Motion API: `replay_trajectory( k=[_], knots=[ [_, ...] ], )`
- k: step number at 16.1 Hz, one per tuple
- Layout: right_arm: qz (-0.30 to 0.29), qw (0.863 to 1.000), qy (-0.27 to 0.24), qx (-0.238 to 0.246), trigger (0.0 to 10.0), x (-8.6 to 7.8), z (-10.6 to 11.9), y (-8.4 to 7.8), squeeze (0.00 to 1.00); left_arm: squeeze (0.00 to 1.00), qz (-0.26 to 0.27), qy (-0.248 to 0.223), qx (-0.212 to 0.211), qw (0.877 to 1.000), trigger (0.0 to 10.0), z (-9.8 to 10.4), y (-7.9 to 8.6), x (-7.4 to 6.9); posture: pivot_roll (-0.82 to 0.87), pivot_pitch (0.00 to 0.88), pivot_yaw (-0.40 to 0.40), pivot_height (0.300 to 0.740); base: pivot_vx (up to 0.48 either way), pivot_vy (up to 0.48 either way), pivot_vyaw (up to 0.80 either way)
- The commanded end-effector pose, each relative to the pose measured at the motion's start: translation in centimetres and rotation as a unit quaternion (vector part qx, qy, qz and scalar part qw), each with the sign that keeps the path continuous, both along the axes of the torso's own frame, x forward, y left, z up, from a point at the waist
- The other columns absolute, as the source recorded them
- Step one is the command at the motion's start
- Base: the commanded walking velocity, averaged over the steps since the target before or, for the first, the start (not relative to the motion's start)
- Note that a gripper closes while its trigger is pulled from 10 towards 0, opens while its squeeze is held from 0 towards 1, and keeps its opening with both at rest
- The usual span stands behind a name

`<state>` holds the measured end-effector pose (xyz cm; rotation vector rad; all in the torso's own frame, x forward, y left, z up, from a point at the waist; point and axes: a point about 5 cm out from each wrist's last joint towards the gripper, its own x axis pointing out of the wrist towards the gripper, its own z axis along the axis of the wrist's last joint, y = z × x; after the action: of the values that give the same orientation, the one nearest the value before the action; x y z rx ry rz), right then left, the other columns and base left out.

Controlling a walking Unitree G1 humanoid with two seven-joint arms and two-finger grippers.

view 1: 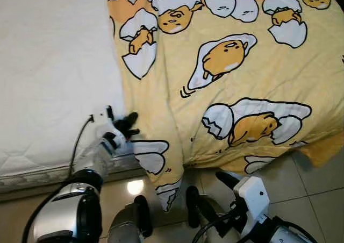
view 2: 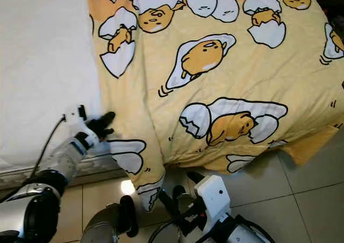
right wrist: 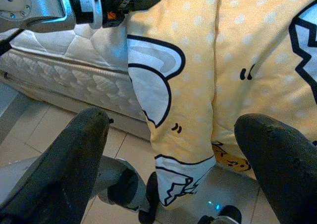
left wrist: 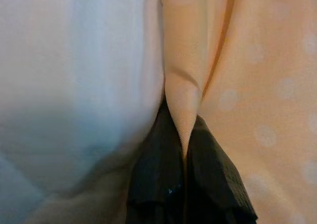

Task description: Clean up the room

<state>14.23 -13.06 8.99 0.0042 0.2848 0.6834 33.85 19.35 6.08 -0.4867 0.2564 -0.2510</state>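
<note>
Two black fingers of the left gripper (view 1: 128,124) are pressed together on a fold of the yellow blanket (view 1: 236,92), at the blanket's left edge in the lower left of the head view. The left wrist view confirms the pinch: a ridge of yellow cloth sits squeezed between both fingers (left wrist: 153,184), with the white mattress (view 1: 54,65) just beside it. The silver left arm (view 1: 80,200) rises from the lower left corner of the frame, a black cable looping alongside it.

The right gripper (right wrist: 173,149) is spread wide and holds nothing. It sits low, at the bottom right of the head view (view 1: 252,197), above the tiled floor (view 1: 317,200), near the blanket's hanging corner but apart from it. Its wrist view shows the two fingers well apart, the draped blanket edge between them further off.

The blanket, printed with egg cartoon figures, covers the right and upper centre of the frame and hangs over the bed's edge towards the floor. The mattress, bare and quilted, occupies the upper left. A small bright reflection (view 1: 135,187) shows on the floor tiles below the bed edge.
</note>
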Motion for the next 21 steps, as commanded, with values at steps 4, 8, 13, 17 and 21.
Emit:
replay_trajectory(
  k=[4,8,13,17,21],
  knots=[
    [0.005,1.0,0.016,-0.002,10.0,-0.6,-0.3,-0.2,0.0,0.0,0.102,0.052,0.112,0.987,0.0,-1.5,6.4,-2.5,-0.19,0.332,0.003,0.74,0.0,0.0,0.0],
    [0.01,1.0,0.02,-0.006,10.0,-0.6,-0.5,-0.3,0.0,0.0,0.173,0.072,0.171,0.967,0.0,-1.8,9.5,-4.0,-0.2,0.317,-0.004,0.74,0.0,0.0,0.0],
    [0.013,1.0,0.022,-0.011,10.0,-0.8,-0.6,-0.6,0.0,0.0,0.241,0.122,0.23,0.935,0.0,-3.3,11.9,-6.5,-0.2,0.297,-0.013,0.74,0.0,0.0,0.0],
    [0.017,1.0,0.022,-0.012,10.0,-0.7,-0.6,-0.6,0.0,0.0,0.221,0.13,0.265,0.93,10.0,-4.0,10.4,-6.4,-0.2,0.283,-0.019,0.74,0.0,0.0,0.0],
    [0.02,1.0,0.019,-0.014,10.0,-0.3,-0.7,-0.7,0.0,0.0,0.175,0.076,0.287,0.939,10.0,-3.7,7.8,-5.3,-0.19,0.274,-0.021,0.74,0.0,0.0,0.0]
  ],
)
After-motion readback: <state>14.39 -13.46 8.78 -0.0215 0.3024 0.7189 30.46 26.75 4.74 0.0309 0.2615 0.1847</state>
